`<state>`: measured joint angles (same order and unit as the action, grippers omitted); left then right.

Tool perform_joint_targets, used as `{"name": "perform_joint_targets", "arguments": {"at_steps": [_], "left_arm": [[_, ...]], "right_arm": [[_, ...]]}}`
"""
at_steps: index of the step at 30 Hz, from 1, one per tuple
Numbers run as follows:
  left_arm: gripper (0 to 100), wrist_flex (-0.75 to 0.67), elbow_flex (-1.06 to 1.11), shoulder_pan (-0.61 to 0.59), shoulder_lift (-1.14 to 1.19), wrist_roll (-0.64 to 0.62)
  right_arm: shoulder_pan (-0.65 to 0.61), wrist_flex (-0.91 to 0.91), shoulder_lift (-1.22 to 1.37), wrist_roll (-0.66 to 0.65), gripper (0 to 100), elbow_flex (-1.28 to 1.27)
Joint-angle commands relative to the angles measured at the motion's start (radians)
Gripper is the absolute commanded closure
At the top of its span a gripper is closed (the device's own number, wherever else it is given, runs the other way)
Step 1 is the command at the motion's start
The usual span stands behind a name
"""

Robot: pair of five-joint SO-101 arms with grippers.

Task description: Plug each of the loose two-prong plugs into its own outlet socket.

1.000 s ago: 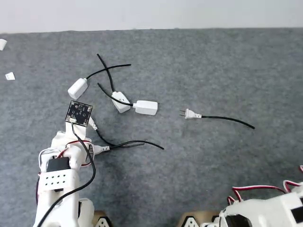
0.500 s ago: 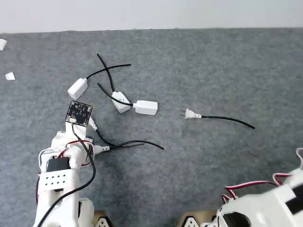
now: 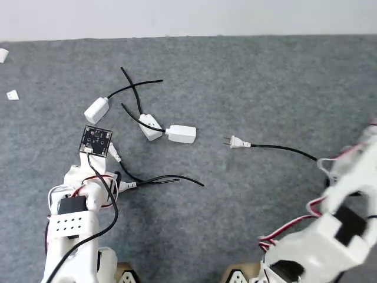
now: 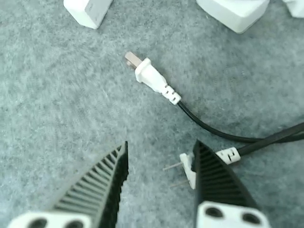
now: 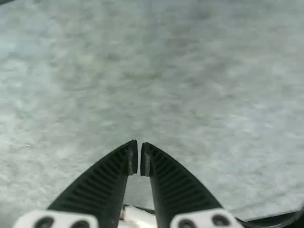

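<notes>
Where the left arm [image 3: 70, 227] leans over the grey table [image 3: 253, 82], we note its left tool [image 4: 160, 145] released, the black fingers [image 4: 107, 183] spread wide with bare surface between them. Right tool [image 5: 138, 145] is clenched, tips all but touching, and we see nothing gripped between them; it hangs over bare table.

Nearest plug [image 4: 189, 167] lies just beside one finger of the left tool, partly hidden by it, with both thin prongs pointing into the open gap. Its black cord [image 4: 266, 142] runs away to the side. Second plug [image 4: 151, 78] lies farther ahead and apart from the tool, flat on the table and plugged into nothing.

Beyond these we count three white outlet sockets. A lone socket [image 3: 97, 110] sits just past the left arm's wrist. The paired sockets [image 3: 151, 127] lie just beside each other a little to the side. No plug is seated in any of them.

Third plug [image 3: 234, 141] lies alone mid-table, near the paired sockets with its prongs facing them. Its long cord [image 3: 283, 148] trails off toward the right arm [image 3: 330, 236].
</notes>
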<state>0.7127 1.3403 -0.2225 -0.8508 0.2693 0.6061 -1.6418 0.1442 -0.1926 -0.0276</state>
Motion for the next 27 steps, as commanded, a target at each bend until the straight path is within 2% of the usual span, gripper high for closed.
{"name": "perform_joint_targets", "arguments": {"at_steps": [1, 7, 10, 14, 20, 27], "left_arm": [[79, 0.014, -0.053, -0.008, -0.006, -0.015], [78, 0.012, -0.074, -0.055, -0.006, -0.075], [73, 0.017, -0.088, -0.094, -0.006, -0.083], [71, 0.021, -0.111, -0.103, -0.006, -0.153], [71, 0.175, -0.331, -0.199, 0.049, -0.235], [71, 0.296, -0.700, -0.203, 0.407, -0.232]], "right_arm": [[-0.128, 0.162, -0.259, 0.074, 99.1, -0.235], [-0.295, 0.443, -0.605, 0.133, 98.7, -0.634], [-0.358, 0.561, -0.605, 0.153, 98.6, -0.752], [-0.367, 0.742, -0.527, 0.153, 98.6, -0.821], [-0.374, 0.786, -0.435, 0.152, 98.6, -0.799], [-0.374, 0.808, -0.412, 0.150, 98.6, -0.793]]}}
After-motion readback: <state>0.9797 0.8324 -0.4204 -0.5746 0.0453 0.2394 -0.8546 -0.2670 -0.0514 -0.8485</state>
